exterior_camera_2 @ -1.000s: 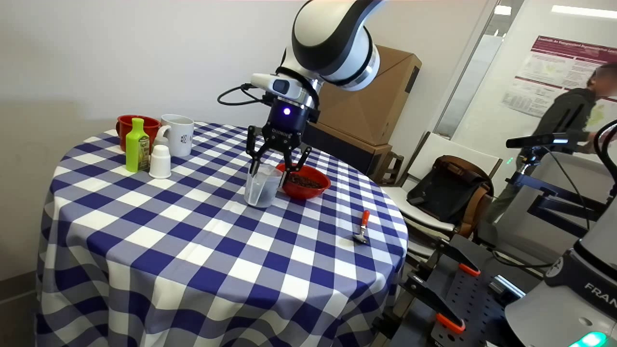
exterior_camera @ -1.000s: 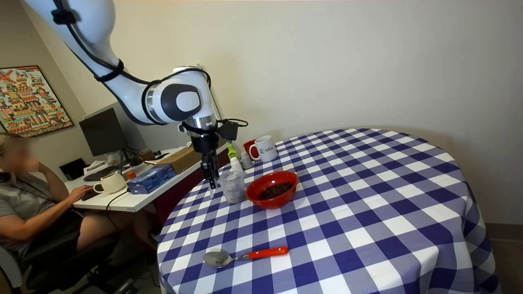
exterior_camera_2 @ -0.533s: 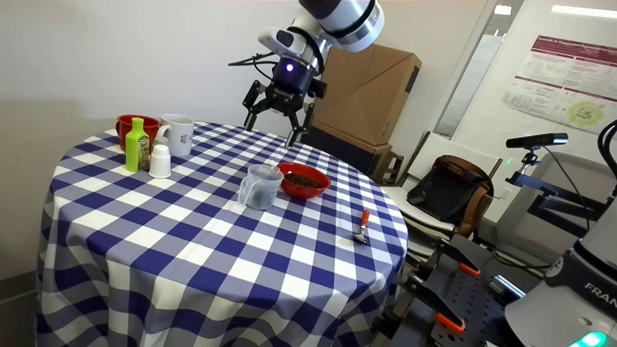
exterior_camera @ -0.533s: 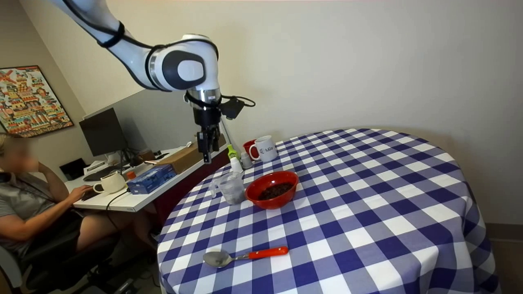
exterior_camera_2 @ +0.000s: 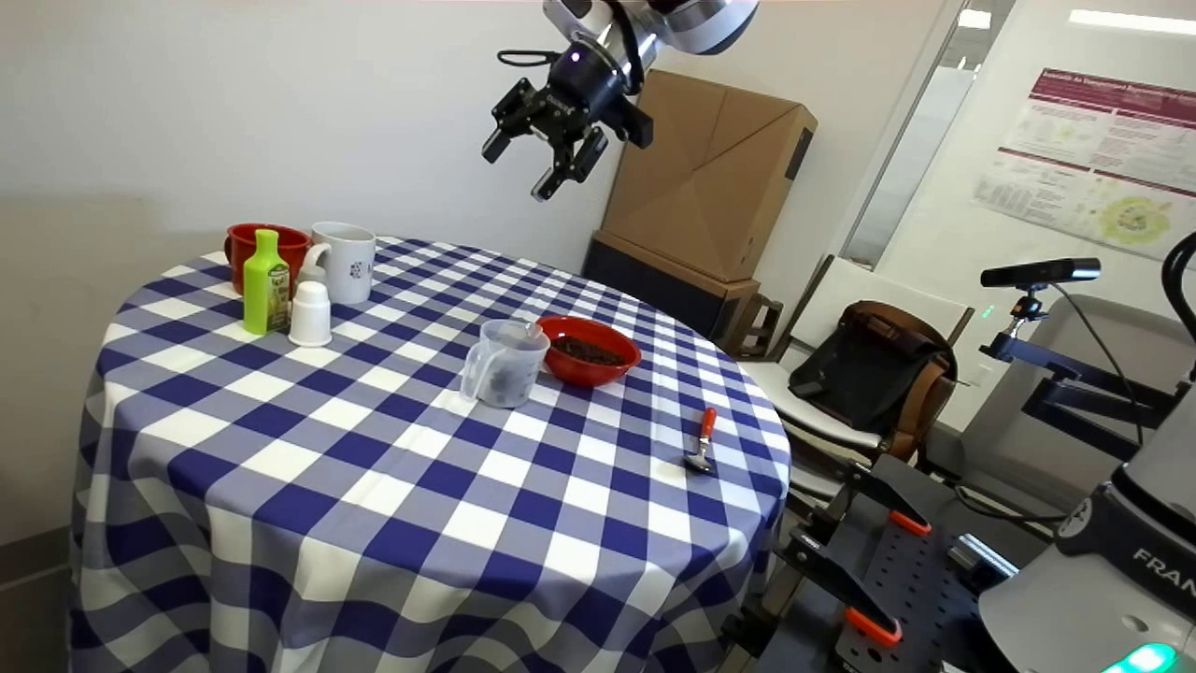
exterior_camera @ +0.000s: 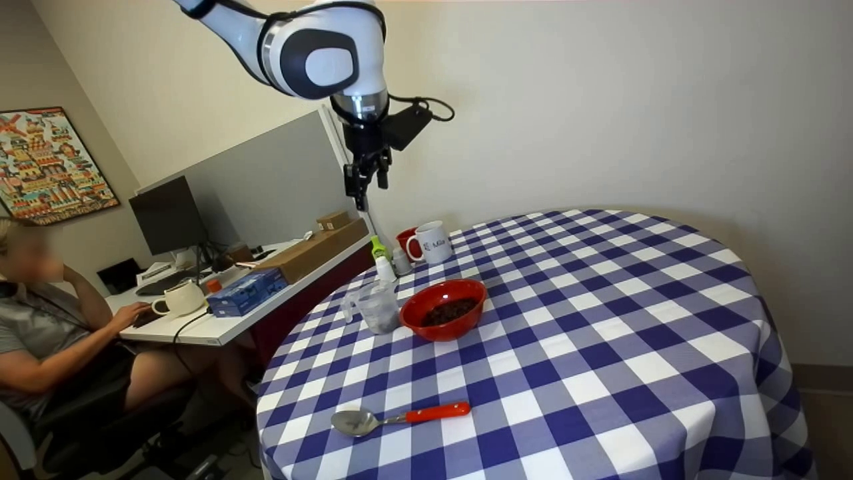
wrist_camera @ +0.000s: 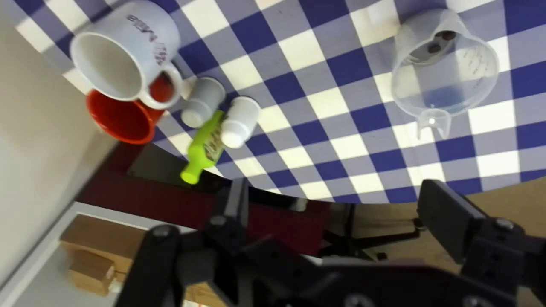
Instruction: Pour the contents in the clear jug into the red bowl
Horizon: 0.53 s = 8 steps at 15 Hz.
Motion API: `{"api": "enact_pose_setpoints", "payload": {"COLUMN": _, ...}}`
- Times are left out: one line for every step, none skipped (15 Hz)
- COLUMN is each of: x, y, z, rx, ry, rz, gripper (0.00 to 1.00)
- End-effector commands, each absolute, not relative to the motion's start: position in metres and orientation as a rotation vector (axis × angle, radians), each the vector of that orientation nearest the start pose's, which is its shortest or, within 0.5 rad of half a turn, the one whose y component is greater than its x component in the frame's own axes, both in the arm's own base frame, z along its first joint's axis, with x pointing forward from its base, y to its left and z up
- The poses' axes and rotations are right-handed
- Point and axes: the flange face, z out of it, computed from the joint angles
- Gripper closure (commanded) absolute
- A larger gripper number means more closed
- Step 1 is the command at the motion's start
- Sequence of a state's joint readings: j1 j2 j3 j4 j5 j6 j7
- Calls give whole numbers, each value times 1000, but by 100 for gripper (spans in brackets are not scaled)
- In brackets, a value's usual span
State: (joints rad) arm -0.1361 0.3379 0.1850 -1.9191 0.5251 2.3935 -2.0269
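Indoor light is soft and even in both exterior views, with a faint shadow on the wall beyond the tablecloth. In an exterior view, 2 lamps at the upper right are burned white. The seated person's face is blurred. In the wrist view, a small glint shines on the clear jug, while the gripper is dark and unsharp.

My gripper hangs well apart from the clear jug. I see the jug upright beside the red bowl of dark bits.
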Motion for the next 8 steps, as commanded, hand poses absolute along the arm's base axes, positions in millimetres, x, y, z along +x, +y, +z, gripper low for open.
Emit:
{"api": "enact_pose_setpoints", "payload": {"x": 648, "y": 8, "z": 361, "rx": 2188, "ry": 2135, "rz": 838, "gripper": 0}}
{"api": "enact_pose_setpoints", "payload": {"x": 650, "y": 1, "z": 366, "rx": 2195, "ry": 2059, "rz": 858, "gripper": 0}}
{"api": "enact_pose_setpoints", "payload": {"x": 652, "y": -5, "z": 370, "rx": 2189, "ry": 1984, "rz": 863, "gripper": 0}}
{"api": "enact_pose_setpoints", "payload": {"x": 653, "y": -9, "z": 374, "rx": 2207, "ry": 1908, "rz": 884, "gripper": 0}}
{"api": "enact_pose_setpoints", "payload": {"x": 654, "y": -4, "z": 364, "rx": 2179, "ry": 2027, "rz": 842, "gripper": 0}}
{"api": "enact_pose_setpoints", "payload": {"x": 654, "y": -6, "z": 365, "rx": 2181, "ry": 2010, "rz": 845, "gripper": 0}}
{"api": "enact_pose_setpoints", "payload": {"x": 654, "y": -5, "z": 363, "rx": 2184, "ry": 2013, "rz": 842, "gripper": 0}}
{"api": "enact_pose_setpoints", "payload": {"x": 654, "y": -5, "z": 362, "rx": 2185, "ry": 2015, "rz": 841, "gripper": 0}}
